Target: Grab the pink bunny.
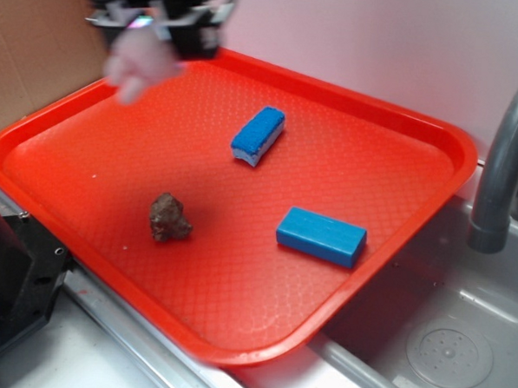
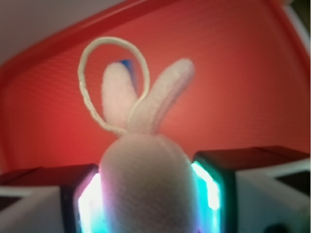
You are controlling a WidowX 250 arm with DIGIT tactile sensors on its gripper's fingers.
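Gripper (image 1: 150, 32) sat at top-left of ext. view, above far-left corner of the red tray (image 1: 402, 123), motion-blurred. Fingers (image 2: 214, 184) were clamped on the pink bunny (image 2: 146, 179), one dark pad each side of body, lit cyan-white on inner faces. Bunny was held off tray floor; in ext. view it showed as a pale-pink smear (image 1: 136, 61) hanging below the black gripper body.

Bunny: pale pink, fuzzy knit-like nap, rounded body, two thin upright ears splayed in a V. White cord loop (image 2: 112, 77) of braided texture rose beside the ears, oval in shape.

Tray: red plastic, rectangular w/ rounded corners, raised rim, fine diamond-grid texture on floor.

On tray floor:
- Sponge (image 1: 258, 135), blue top w/ white underside, rounded ends, near centre-rear.
- Blue block (image 1: 321, 236), plain rectangular, smooth faces, sharp edges, toward right-front.
- Brown lump (image 1: 169, 217), rough, rock-like, irregular, left of centre.
All three well apart from each other and from gripper.

Grey curved faucet pipe (image 1: 504, 163) stood right of tray; metal sink basin w/ round drain (image 1: 449, 352) lay below it. Cardboard panel (image 1: 36, 52) stood behind tray at left.
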